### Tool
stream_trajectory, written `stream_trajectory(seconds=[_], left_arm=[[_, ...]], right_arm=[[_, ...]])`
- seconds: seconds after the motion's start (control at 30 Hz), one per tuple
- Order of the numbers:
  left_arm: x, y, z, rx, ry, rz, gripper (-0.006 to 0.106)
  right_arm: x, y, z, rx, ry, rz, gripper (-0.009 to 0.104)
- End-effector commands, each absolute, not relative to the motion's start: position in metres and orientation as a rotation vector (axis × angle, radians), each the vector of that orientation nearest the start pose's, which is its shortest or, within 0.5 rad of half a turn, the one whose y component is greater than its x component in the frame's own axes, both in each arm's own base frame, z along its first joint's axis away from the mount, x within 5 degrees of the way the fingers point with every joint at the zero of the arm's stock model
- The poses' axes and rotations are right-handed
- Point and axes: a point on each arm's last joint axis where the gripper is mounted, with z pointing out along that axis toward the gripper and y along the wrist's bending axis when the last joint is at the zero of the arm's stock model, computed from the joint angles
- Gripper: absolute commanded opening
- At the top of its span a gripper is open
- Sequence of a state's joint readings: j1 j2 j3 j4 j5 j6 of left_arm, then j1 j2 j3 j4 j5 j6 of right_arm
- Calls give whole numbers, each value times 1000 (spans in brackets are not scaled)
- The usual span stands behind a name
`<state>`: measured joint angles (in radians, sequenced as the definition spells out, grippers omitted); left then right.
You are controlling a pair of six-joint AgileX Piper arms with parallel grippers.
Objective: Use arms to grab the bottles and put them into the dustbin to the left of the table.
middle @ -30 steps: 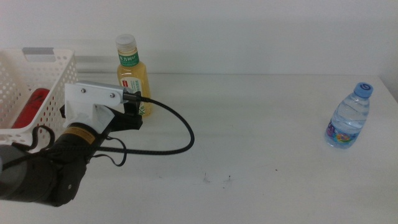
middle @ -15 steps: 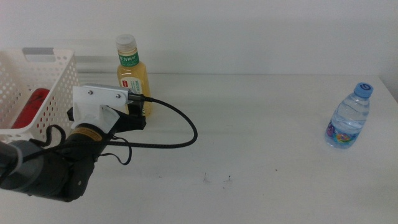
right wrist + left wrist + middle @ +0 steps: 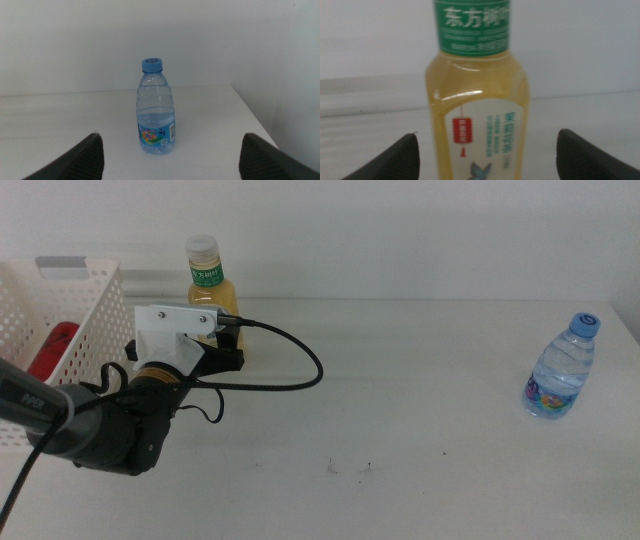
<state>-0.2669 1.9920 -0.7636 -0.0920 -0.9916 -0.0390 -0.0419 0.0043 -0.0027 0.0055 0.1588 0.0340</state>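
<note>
One job looks done: a red can (image 3: 58, 348) lies in the white bin (image 3: 75, 320) at the left end of the bench (image 3: 420, 400). Two bottles are left. The tea bottle (image 3: 212, 292) stands just beside the bin. The left claw (image 3: 485, 150) is wide open with the tea bottle just ahead of its jaws, not squeezed yet. The water bottle (image 3: 156, 107) stands far off at the right edge. The right claw (image 3: 170, 155) waits near it, open and empty.
</note>
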Motion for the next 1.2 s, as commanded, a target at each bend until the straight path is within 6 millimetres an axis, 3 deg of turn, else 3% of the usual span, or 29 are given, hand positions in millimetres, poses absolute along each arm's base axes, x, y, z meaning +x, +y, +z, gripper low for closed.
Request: stream_trajectory(seconds=[0.0, 0.33, 0.97, 1.07, 1.17], left_arm=[[359, -84, 134, 65, 1718, -187, 94], [377, -82, 134, 83, 1720, -191, 94], [419, -91, 108, 71, 1732, -190, 93], [419, -92, 109, 83, 1722, -193, 83], [419, -92, 109, 73, 1728, -191, 62]], right_arm=[[56, -3, 199, 65, 1633, -16, 93], [56, -3, 199, 65, 1633, -16, 93], [56, -3, 199, 65, 1633, -16, 93], [56, -3, 199, 65, 1633, -16, 93], [56, -3, 199, 65, 1633, -16, 93]])
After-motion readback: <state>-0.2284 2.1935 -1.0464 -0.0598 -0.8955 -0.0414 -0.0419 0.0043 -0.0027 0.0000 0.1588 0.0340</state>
